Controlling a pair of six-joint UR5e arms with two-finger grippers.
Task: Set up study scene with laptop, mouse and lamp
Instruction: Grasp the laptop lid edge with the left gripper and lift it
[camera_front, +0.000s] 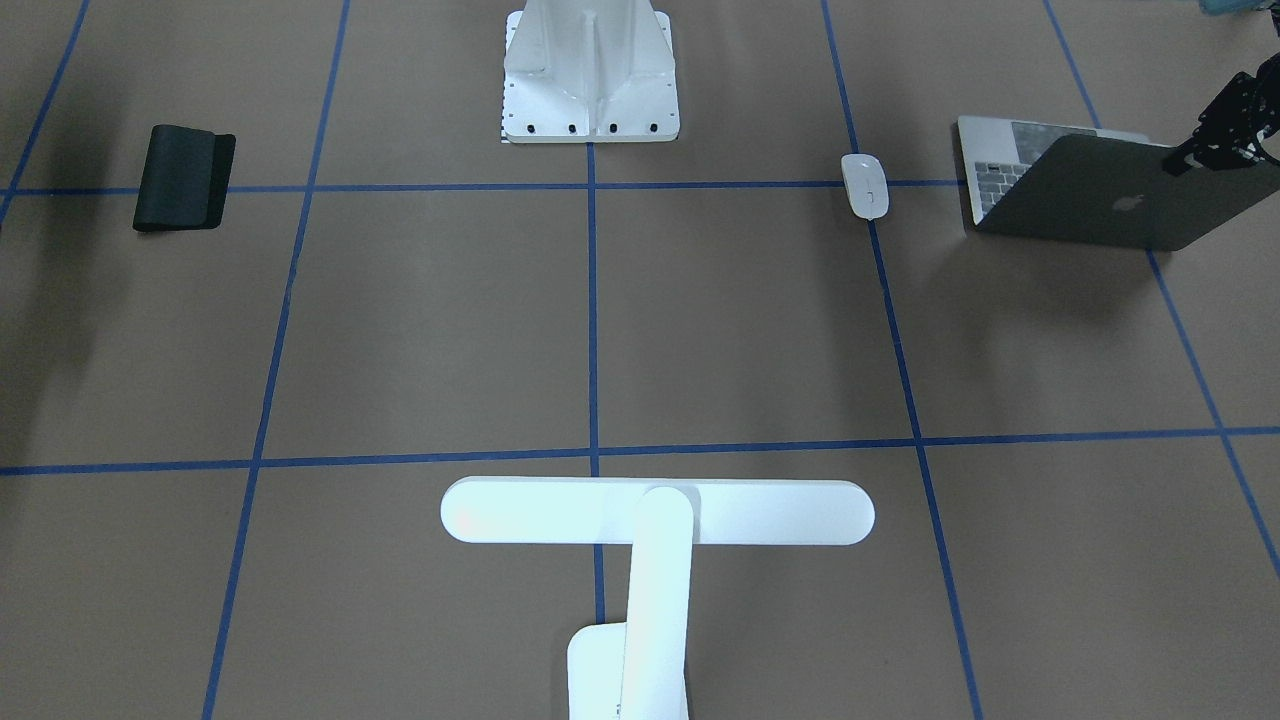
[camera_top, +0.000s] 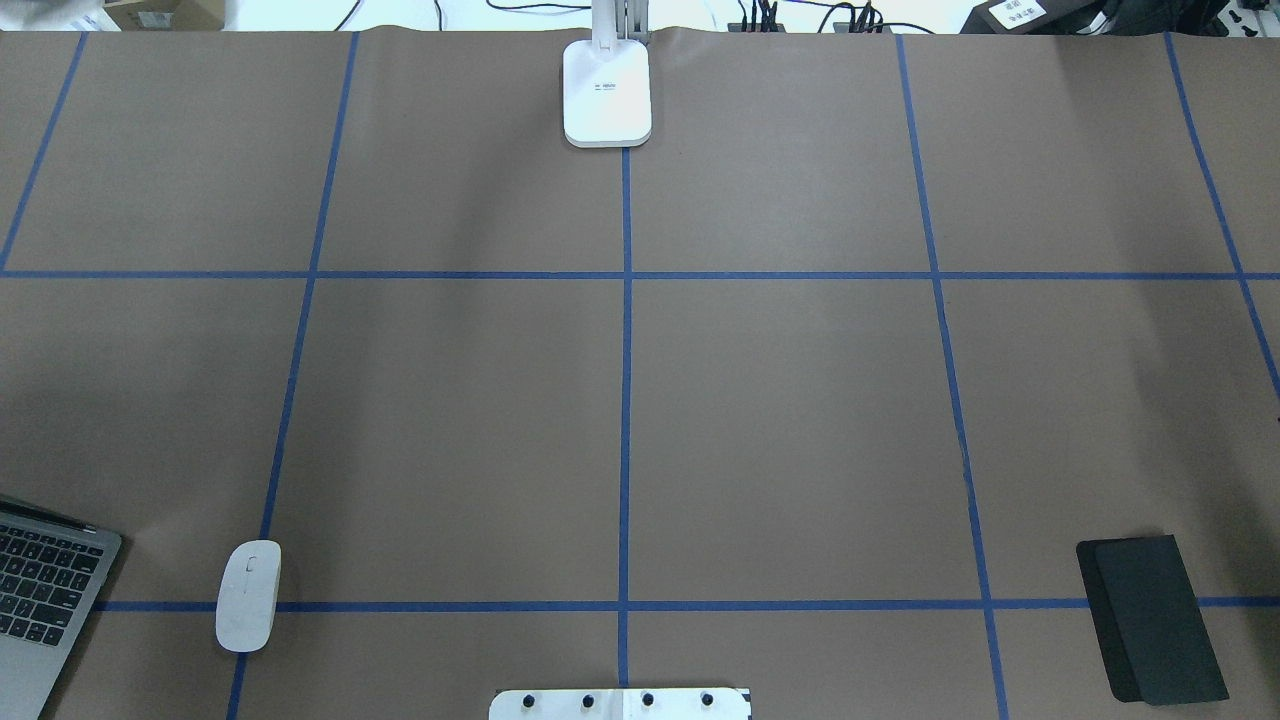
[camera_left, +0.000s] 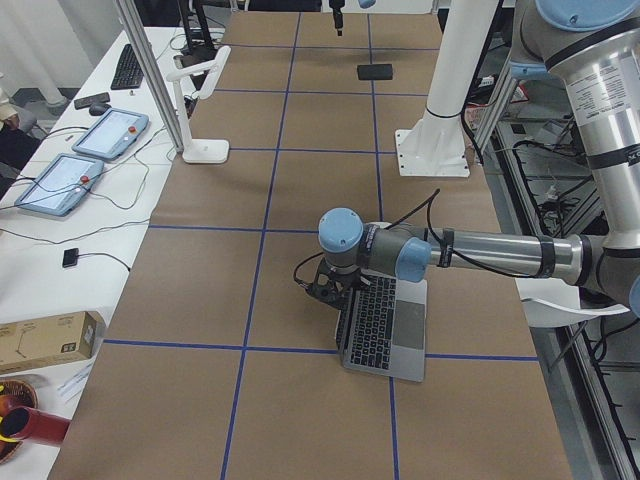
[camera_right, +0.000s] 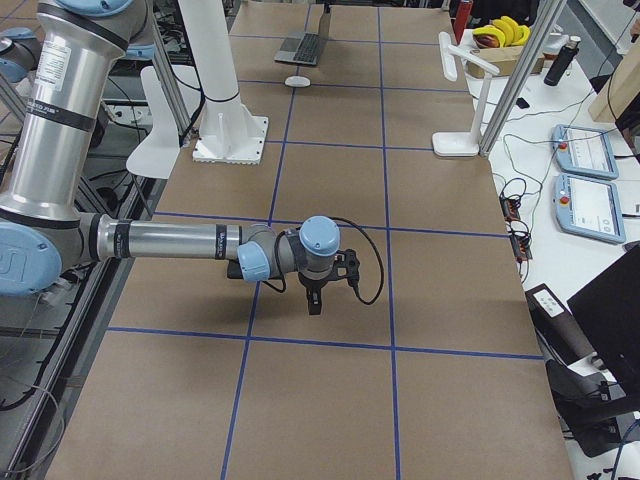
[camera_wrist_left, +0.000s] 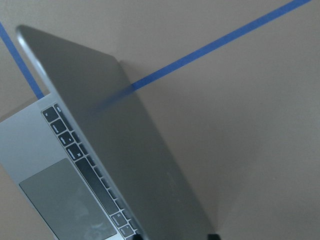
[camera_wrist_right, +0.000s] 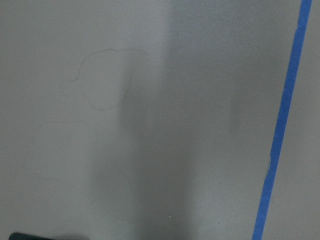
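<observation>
The laptop (camera_front: 1090, 190) stands at the table's near-left corner with its lid half raised; its keyboard and trackpad show in the left wrist view (camera_wrist_left: 65, 195). My left gripper (camera_front: 1188, 157) is closing on the middle of the lid's outer edge, and one dark fingertip (camera_wrist_left: 214, 236) shows beside the lid. The mouse (camera_front: 865, 186) lies flat on a blue tape line just beside the laptop. The lamp (camera_front: 657, 511) stands at the far middle edge, its base (camera_top: 607, 95) flat on the paper. My right gripper (camera_right: 312, 300) hovers over bare paper on the right side; it is open.
A thin black mat (camera_top: 1150, 618) lies at the near right. The white ribbed bracket (camera_front: 590, 85) is bolted at the near middle. Brown paper with a blue tape grid (camera_top: 626, 400) covers the table. Tablets and cables (camera_left: 90, 150) lie beyond the far edge.
</observation>
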